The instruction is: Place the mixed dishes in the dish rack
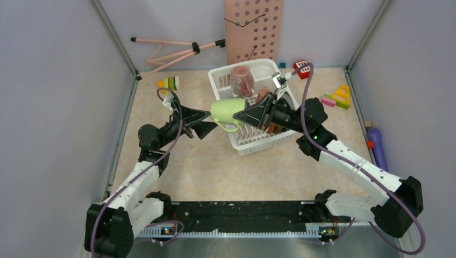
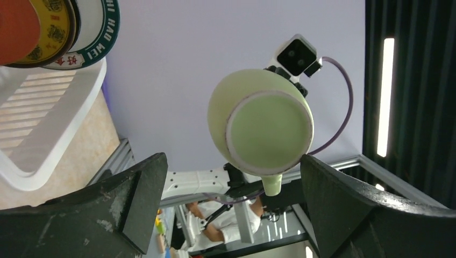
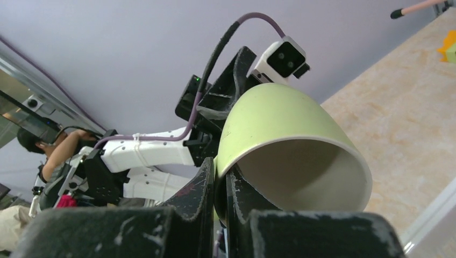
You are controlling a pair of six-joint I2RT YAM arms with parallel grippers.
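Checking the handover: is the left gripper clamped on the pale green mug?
No: the left wrist view shows the left gripper standing wide open, not closed on the pale green mug.

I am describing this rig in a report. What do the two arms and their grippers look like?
The left arm and right arm have white shells, black joints and bases. The left gripper and right gripper are black, each with two wedge-shaped fingers and a small white camera. A purple cable runs along each arm.

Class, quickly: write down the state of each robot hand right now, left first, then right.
Left hand: open, holding nothing.
Right hand: closed on the rim of the pale green mug.
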